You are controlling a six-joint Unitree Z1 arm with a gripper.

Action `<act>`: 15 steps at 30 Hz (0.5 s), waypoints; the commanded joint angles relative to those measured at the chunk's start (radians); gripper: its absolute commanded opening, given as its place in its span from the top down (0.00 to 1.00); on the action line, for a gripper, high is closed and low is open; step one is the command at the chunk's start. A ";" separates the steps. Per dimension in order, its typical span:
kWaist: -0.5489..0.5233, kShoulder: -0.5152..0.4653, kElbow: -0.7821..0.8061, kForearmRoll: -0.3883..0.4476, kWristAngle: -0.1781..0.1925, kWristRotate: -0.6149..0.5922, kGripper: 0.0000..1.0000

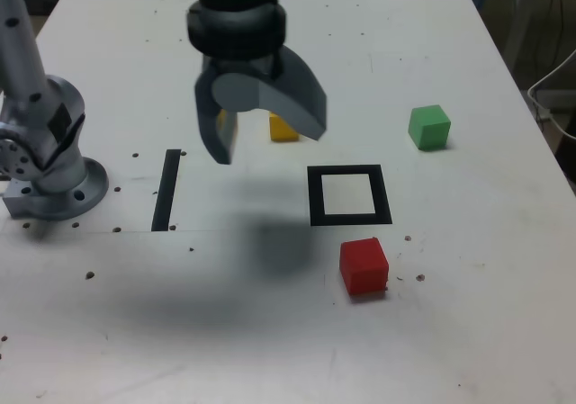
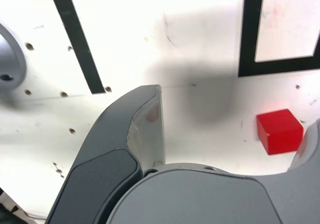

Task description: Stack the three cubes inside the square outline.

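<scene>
Gripper (image 1: pixel 261 130) jaws are spread wide and nothing is held between them; the tool is seen hanging above the white desk (image 1: pixel 468 314), over the stretch between the narrow black strip (image 1: pixel 166 189) and the square outline (image 1: pixel 349 195). A blurred shadow is cast on the desk below it.

The square outline is laid flat near the middle of the desk, and its white interior is bare. The red cube (image 1: pixel 364 265) is set just beyond the outline's near edge, towards the desk's front edge, apart from the frame. The green cube (image 1: pixel 429 127) is placed further back, towards the desk's right edge in the exterior view, well apart from the outline. The yellow cube (image 1: pixel 283 127) is partly hidden behind one jaw, beyond the outline's far left corner in the exterior view. No cube is stacked on another.

The arm's grey base (image 1: pixel 54 184) is bolted near the desk's left edge in the exterior view. In the wrist view, one dark finger (image 2: pixel 135 129) is seen above the desk, with the red cube and a corner of the outline beyond it.
</scene>
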 commanded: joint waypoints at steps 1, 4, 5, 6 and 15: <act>-0.014 0.027 -0.040 0.011 -0.005 -0.011 0.03; -0.032 0.061 -0.095 0.027 -0.007 -0.027 0.03; -0.037 0.072 -0.112 0.032 -0.007 -0.032 0.03; -0.041 0.083 -0.126 0.037 -0.009 -0.036 0.03; -0.062 0.165 -0.192 0.035 -0.025 -0.068 0.03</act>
